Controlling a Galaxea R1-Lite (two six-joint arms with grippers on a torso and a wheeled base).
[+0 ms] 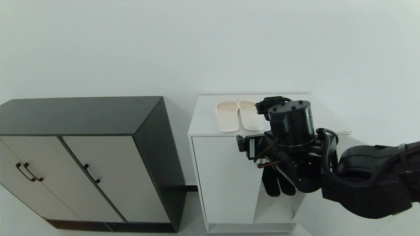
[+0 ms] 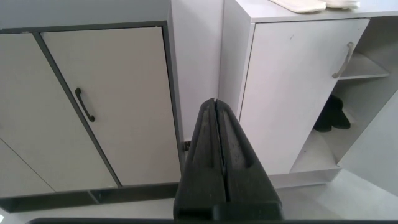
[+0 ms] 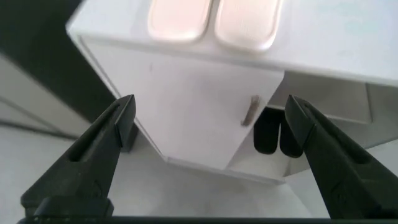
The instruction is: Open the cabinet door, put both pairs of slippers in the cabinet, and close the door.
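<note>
A cream pair of slippers (image 1: 239, 115) lies on top of the white cabinet (image 1: 223, 177). The cabinet's right half stands open, and a black pair of slippers (image 2: 333, 115) leans upright in its lower compartment under a shelf. The left door (image 2: 292, 93) is shut, with a handle (image 2: 344, 60) at its edge. My right gripper (image 3: 211, 165) is open and hangs in front of the cabinet, a little above it, its fingers spread wide with nothing between them. My right arm's wrist (image 1: 290, 131) covers the cabinet's upper right corner. My left gripper (image 2: 216, 106) is shut and holds nothing, low and facing both cabinets.
A dark cabinet (image 1: 82, 114) with three pale doors, all shut, stands to the left of the white one. A narrow gap (image 1: 188, 164) separates them. A bare white wall runs behind, and pale floor (image 2: 323, 199) lies in front.
</note>
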